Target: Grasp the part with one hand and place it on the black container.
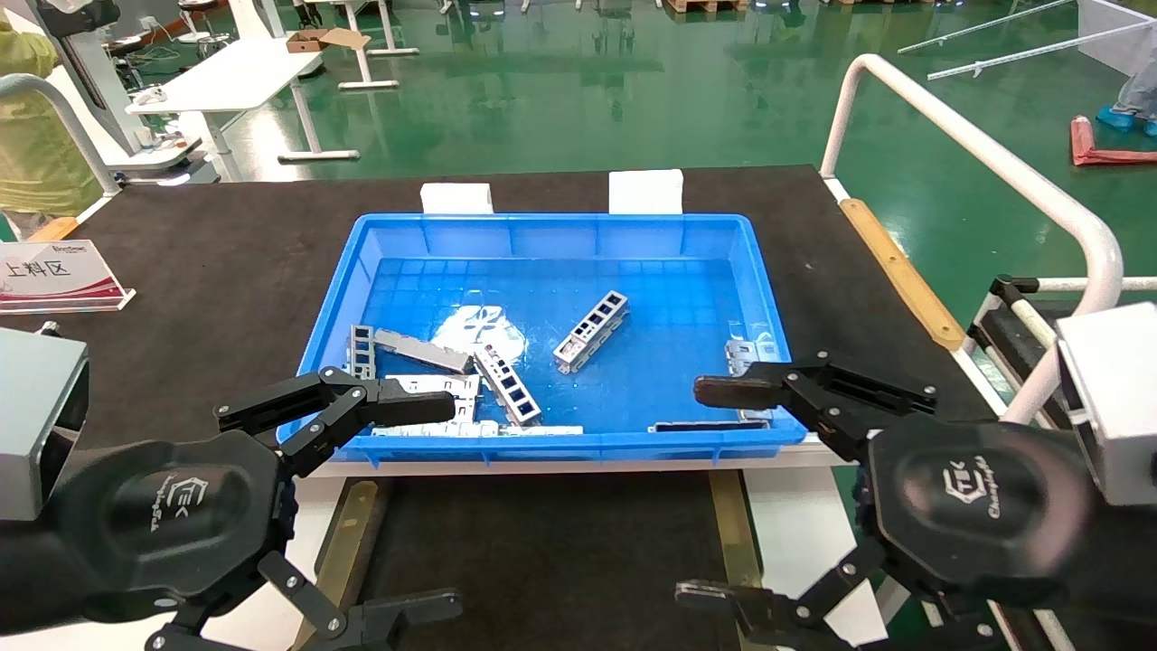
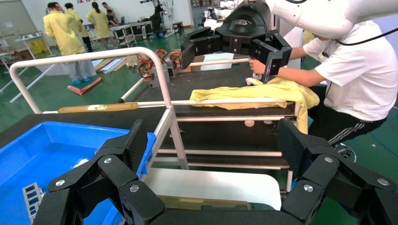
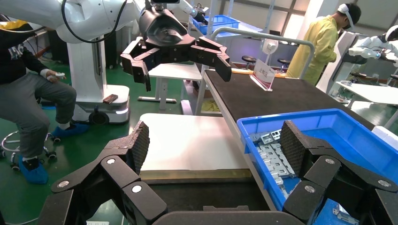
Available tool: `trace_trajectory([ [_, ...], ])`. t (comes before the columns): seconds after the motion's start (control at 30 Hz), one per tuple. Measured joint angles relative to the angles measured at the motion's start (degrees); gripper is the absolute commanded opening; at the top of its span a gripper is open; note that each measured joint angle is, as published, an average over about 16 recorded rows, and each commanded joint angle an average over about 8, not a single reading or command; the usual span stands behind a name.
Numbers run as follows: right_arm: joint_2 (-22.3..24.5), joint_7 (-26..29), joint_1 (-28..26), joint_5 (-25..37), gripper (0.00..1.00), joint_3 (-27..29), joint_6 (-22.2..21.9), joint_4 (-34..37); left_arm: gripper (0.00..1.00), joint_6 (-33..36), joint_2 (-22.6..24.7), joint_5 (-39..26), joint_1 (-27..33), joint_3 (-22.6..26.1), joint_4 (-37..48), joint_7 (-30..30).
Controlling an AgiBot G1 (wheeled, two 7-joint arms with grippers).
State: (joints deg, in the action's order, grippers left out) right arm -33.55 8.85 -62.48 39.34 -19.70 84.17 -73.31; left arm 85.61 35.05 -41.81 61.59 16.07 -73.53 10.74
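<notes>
The part [image 1: 592,331], a small silver ladder-like channel bar, lies slantwise alone in the middle of the blue bin [image 1: 551,233]. Two similar bars [image 1: 509,387] [image 1: 362,351] rest among flat plates at the bin's front left. The black container [image 1: 542,542] is the matte black surface in front of the bin, between tan-gold strips [image 1: 348,542]. My left gripper [image 1: 425,506] hangs open and empty over the bin's front left corner. Open and empty too, my right gripper [image 1: 705,493] hovers at the front right corner. Both wrist views show wide-apart pads [image 2: 136,140] [image 3: 293,140] with nothing between.
Flat silver tabbed plates [image 1: 434,389] [image 3: 277,159] lie along the bin's front and right side [image 1: 750,357]. A white railing [image 1: 994,163] borders the table's right. A sign [image 1: 54,276] stands at the left. White panels [image 1: 795,506] flank the black container.
</notes>
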Motion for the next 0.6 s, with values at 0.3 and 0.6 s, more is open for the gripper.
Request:
trace_trajectory([
  [0.3, 0.0, 0.0, 0.0, 0.0, 1.0, 0.0, 0.0, 0.0, 1.0, 0.0, 0.0, 0.0, 0.0, 0.0, 0.0, 0.0],
  [0.6, 0.0, 0.0, 0.0, 0.0, 1.0, 0.0, 0.0, 0.0, 1.0, 0.0, 0.0, 0.0, 0.0, 0.0, 0.0, 0.0],
])
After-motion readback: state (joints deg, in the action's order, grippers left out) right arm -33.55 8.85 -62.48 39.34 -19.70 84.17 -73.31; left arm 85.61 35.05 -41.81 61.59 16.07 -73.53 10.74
